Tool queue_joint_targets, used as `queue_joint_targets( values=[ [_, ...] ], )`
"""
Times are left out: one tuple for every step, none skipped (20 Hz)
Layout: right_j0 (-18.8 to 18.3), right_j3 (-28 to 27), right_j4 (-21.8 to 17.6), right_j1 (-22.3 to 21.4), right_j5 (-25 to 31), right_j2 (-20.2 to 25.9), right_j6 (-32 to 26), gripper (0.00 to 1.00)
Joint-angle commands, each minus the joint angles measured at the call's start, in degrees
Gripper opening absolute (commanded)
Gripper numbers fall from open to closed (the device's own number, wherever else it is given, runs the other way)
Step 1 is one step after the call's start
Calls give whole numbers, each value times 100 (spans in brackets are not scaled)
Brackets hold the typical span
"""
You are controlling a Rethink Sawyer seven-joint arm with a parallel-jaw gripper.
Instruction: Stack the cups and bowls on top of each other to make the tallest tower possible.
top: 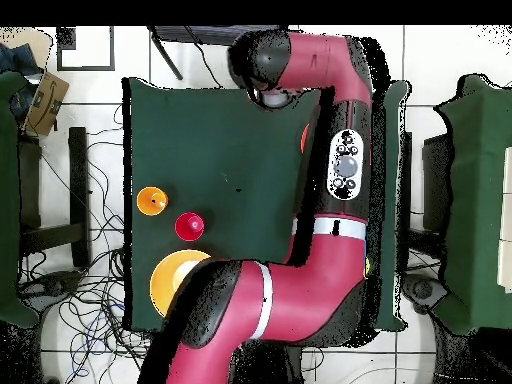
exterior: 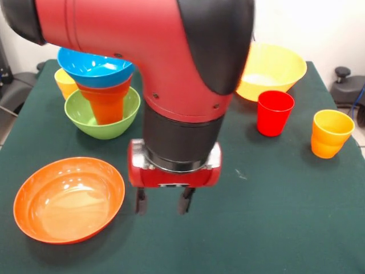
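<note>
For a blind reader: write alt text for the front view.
A red and black robot arm fills the middle, its open pincer hanging above the green table. Left: a wide orange bowl and a green bowl holding an orange cup topped by a blue bowl.

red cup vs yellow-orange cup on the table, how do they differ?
The red cup is plain-walled; the yellow-orange cup has a stepped wall. In the front view, the red cup stands closer to the big yellow bowl; the yellow-orange cup stands nearer the table edge. Both are upright, empty and unstacked.
</note>
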Motion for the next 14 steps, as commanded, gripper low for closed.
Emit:
queue_joint_targets(
  values=[
    [-219,1288,-321,-488,-853,-272,-1509,100],
    [-243,1441,-329,-543,-967,-320,-1498,100],
    [-267,1594,-338,-598,-1081,-368,-1487,100],
    [-293,1720,-345,-643,-1181,-402,-1493,100],
    [-320,1892,-344,-713,-1302,-441,-1485,100],
    [-338,2024,-357,-772,-1387,-481,-1466,100],
    [-356,2156,-370,-831,-1472,-522,-1448,100],
    [-375,2282,-380,-885,-1535,-554,-1435,100],
    [-390,2390,-384,-925,-1585,-569,-1428,100],
    [-401,2461,-386,-946,-1600,-576,-1436,100],
    [-413,2533,-387,-968,-1614,-583,-1444,100],
    [-416,2544,-387,-960,-1613,-585,-1449,100],
    [-417,2608,-378,-970,-1638,-588,-1435,100],
    [-428,2653,-374,-970,-1680,-581,-1426,100]
  ],
)
